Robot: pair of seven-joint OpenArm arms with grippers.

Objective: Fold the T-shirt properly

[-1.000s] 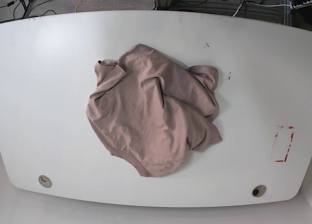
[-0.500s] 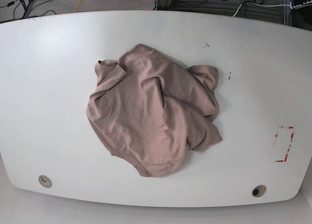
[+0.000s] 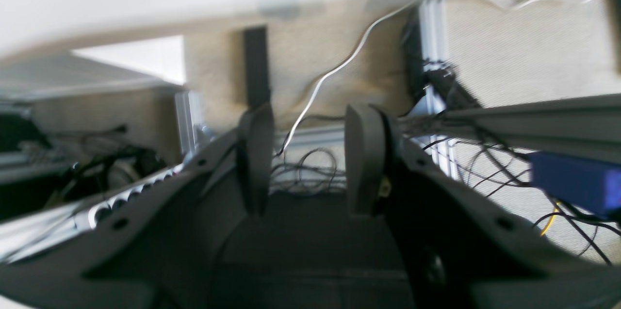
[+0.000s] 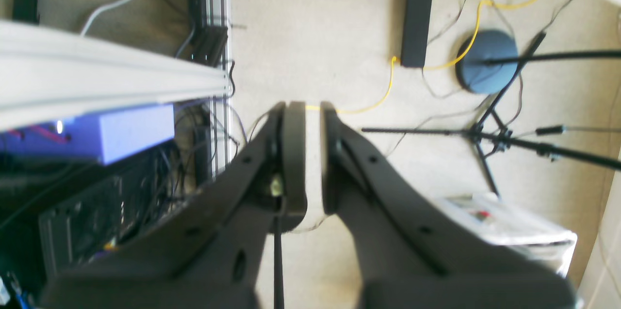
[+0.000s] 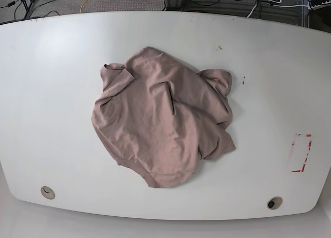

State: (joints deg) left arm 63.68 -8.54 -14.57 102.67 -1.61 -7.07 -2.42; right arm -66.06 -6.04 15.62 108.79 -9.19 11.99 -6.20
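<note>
T-shirt [image 5: 163, 119] lies crumpled at centre of white table [image 5: 46, 93]. Left gripper [image 3: 310, 158] is released, empty. Right gripper [image 4: 313, 154] is nearly clenched, empty.

Soft, matt, wrinkled cloth T-shirt [image 5: 163, 121], smooth white tabletop [image 5: 51, 93] with faint sheen and small dark scuffs toward 1 o'clock, matt grey plastic left claw [image 3: 310, 154] and right claw [image 4: 313, 154], rough beige carpet floor [image 4: 315, 32], ribbed metal frame rails [image 4: 216, 8]
</note>
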